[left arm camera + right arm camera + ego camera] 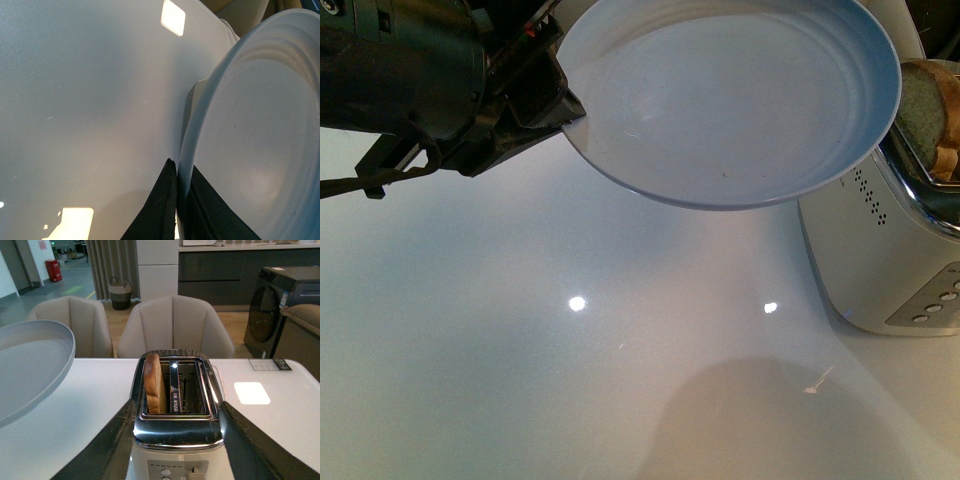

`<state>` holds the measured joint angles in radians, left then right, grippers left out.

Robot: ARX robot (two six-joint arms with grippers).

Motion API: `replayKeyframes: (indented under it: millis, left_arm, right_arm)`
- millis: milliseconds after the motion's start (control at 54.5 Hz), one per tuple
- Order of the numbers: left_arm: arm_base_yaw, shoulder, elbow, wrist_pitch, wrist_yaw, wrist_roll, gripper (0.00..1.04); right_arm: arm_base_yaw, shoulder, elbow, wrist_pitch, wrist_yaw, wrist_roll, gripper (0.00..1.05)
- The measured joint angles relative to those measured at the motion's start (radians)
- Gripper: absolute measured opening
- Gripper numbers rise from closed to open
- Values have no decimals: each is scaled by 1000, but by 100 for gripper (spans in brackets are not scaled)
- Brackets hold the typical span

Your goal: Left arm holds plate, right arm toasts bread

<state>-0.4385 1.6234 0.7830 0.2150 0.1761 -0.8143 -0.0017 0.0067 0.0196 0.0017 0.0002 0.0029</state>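
Upper left in the front view, the left gripper (563, 108) is clamped on the rim of the plate (720, 100), which hangs at top centre. The bread (920, 105) stands in the toaster (880, 250) at the right edge, with the right gripper (176, 404) spread wide and empty. The slice is probably light, soft and crumbly, so it is best pinched gently across its protruding top crust.

Glossy white table (470, 400); two beige chairs (176, 322) behind; dark washer (274, 305) beyond.
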Motion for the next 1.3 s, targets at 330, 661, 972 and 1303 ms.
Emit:
replayKeyframes:
  millis: [330, 661, 972, 1303]
  left_arm:
    - [0, 0, 0, 0, 0, 0, 3]
    - [0, 0, 0, 0, 0, 0, 3]
    - [-19, 2, -65, 222, -221, -84, 3]
    - [82, -16, -96, 353, -278, -163, 3]
  right_arm:
    - [0, 0, 0, 0, 0, 0, 96]
    - [0, 0, 0, 0, 0, 0, 96]
    - [0, 0, 0, 0, -1, 0, 96]
    - [0, -1, 0, 0, 0, 0, 96]
